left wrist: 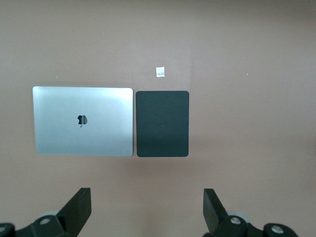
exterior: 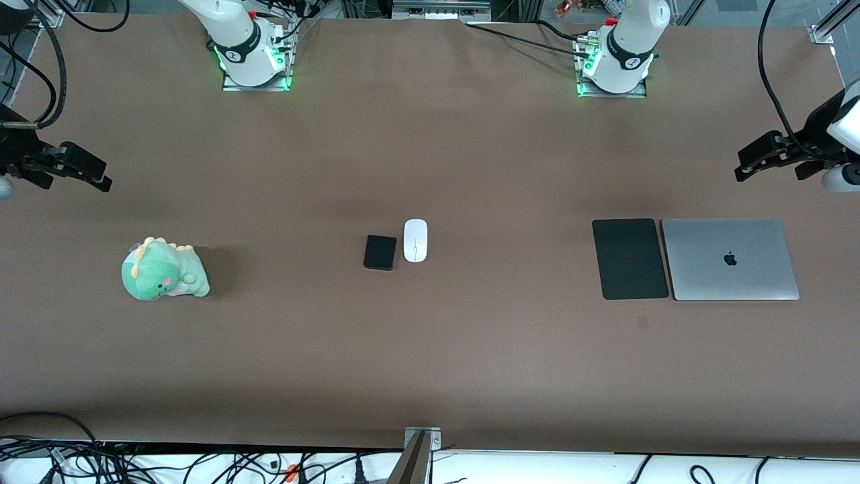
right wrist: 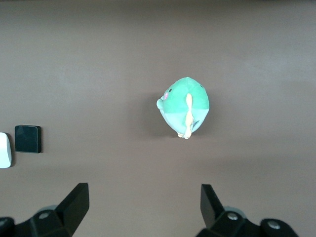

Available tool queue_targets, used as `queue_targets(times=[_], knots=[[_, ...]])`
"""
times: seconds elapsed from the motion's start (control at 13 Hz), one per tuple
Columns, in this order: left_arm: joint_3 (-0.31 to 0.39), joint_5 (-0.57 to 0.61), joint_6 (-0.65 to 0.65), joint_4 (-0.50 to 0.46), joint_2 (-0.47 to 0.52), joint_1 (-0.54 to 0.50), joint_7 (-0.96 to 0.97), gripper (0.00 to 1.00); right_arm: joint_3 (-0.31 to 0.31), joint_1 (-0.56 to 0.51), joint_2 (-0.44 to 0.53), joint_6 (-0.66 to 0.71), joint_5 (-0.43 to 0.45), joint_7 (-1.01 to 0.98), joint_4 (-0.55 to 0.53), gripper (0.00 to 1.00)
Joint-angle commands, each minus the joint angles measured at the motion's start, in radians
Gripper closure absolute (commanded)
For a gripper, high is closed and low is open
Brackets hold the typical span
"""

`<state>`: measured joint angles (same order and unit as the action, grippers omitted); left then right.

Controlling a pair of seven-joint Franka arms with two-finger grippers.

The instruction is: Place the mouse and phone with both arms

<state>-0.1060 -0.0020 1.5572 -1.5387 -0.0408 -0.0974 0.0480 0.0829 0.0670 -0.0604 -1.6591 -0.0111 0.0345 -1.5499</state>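
apple logo on closed silver laptop [exterior: 730, 259].

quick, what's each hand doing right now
left hand: open, holding nothing, up over the table.
right hand: open, holding nothing, up over the table.

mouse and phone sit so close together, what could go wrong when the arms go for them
The mouse and phone lie side by side with a narrow gap, so a finger reaching for one may nudge the other. Both arms converging there could crowd each other. The left gripper and right gripper, both open, hang near the table's ends.
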Motion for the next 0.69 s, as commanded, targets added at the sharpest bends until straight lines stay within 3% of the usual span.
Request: queue_targets(times=[0.0, 0.62], knots=[[-0.004, -0.012, -0.014, 0.012, -0.010, -0.005, -0.039, 0.00, -0.014, -0.012, 0.004, 0.022, 0.008, -0.010, 0.017, 0.00], [-0.001, -0.013, -0.048, 0.014, -0.010, -0.005, -0.037, 0.00, -0.014, -0.012, 0.004, 0.024, 0.008, -0.010, 0.017, 0.00]])
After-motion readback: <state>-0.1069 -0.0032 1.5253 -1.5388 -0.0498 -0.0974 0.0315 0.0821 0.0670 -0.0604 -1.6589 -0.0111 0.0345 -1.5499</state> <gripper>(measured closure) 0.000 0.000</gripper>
